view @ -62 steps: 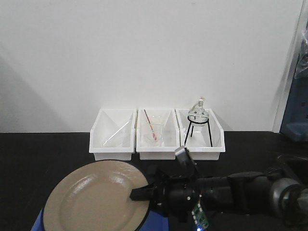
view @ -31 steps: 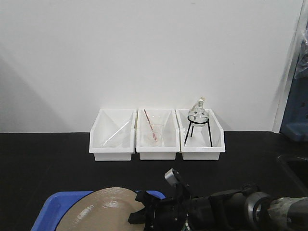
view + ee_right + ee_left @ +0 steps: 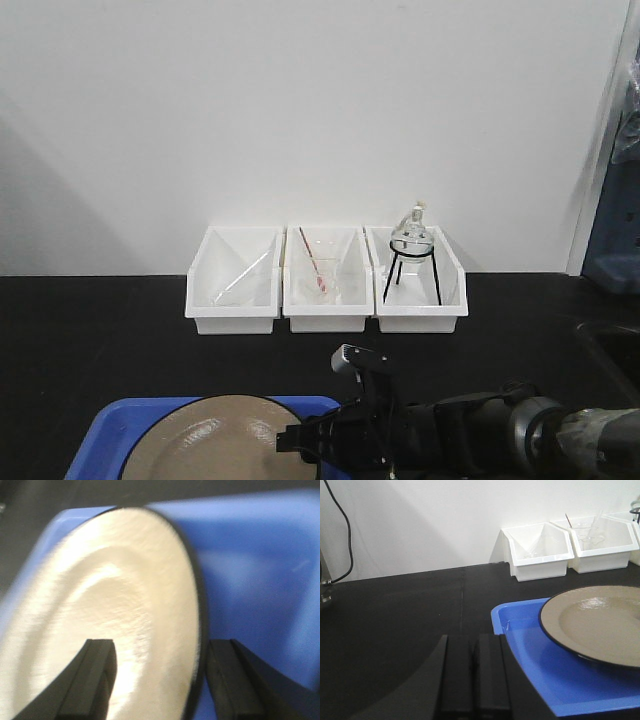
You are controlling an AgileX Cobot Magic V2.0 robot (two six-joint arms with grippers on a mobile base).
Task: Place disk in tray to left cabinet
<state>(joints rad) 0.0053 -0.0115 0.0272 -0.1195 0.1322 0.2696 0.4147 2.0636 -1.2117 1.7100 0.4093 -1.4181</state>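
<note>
Only the front view takes in the whole bench: 3 white bins [image 3: 325, 318] in a row at 12 o'clock on the black table [image 3: 90, 320], the right-hand one holding a glass flask [image 3: 411, 235] on a wire stand. The blue tray [image 3: 105, 430] sits at 7 o'clock and the right arm reaches in from 4 o'clock.

The left wrist view alone shows the left gripper [image 3: 474, 680]. Its 2 black fingers lie side by side with nothing between them, well above the table at 6 o'clock. The tray's near corner is just beside it at 3 o'clock. That view also shows the disk [image 3: 600, 625] lying over the tray, its black rim shadowing the blue floor.

The right wrist view, blurred, is the only one that shows the right gripper [image 3: 160, 647] up close. Its jaws stand well apart astride the disk's rim: 1 finger [image 3: 95, 675] lies over the tan face at 7 o'clock, and the other lies past the rim at 5 o'clock, over the blue. I cannot tell whether the pads press on the disk.

From the gripper, the disk spreads away toward 11 o'clock, and its rim runs between the 2 fingers.
</note>
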